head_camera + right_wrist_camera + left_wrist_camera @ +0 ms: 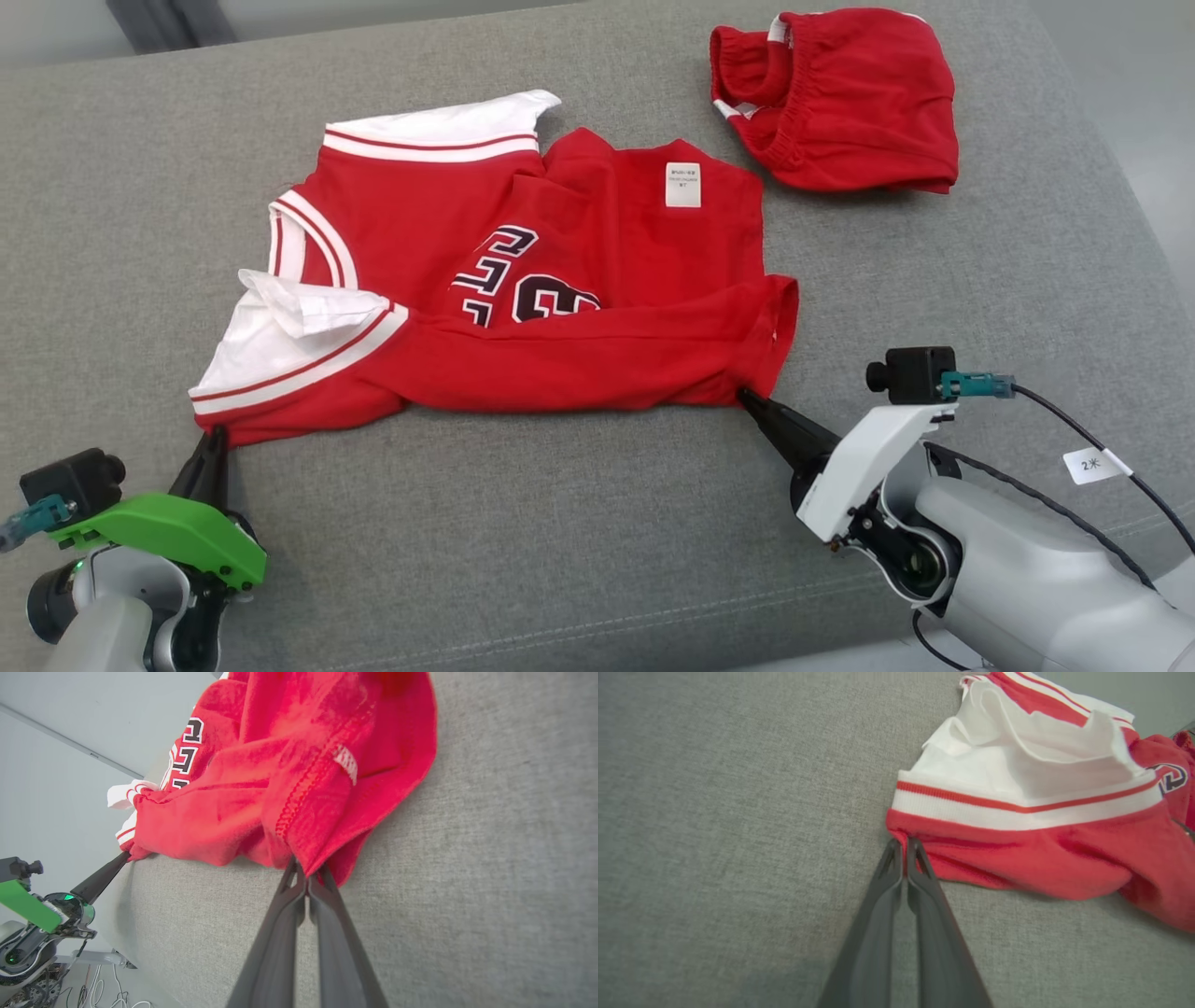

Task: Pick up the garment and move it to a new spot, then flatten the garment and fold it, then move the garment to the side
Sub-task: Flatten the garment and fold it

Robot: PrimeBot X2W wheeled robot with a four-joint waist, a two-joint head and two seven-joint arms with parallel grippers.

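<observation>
Where the jersey (597, 345) lies, grey woven upholstery (523, 532) spreads.

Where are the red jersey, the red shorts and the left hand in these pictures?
red jersey (653, 266): head view, plain red cloth of its body.
red shorts (868, 103): head view, middle of the bunched cloth.
left hand (903, 845): left wrist view, midway between the fingertips, at the jersey's corner.
</observation>
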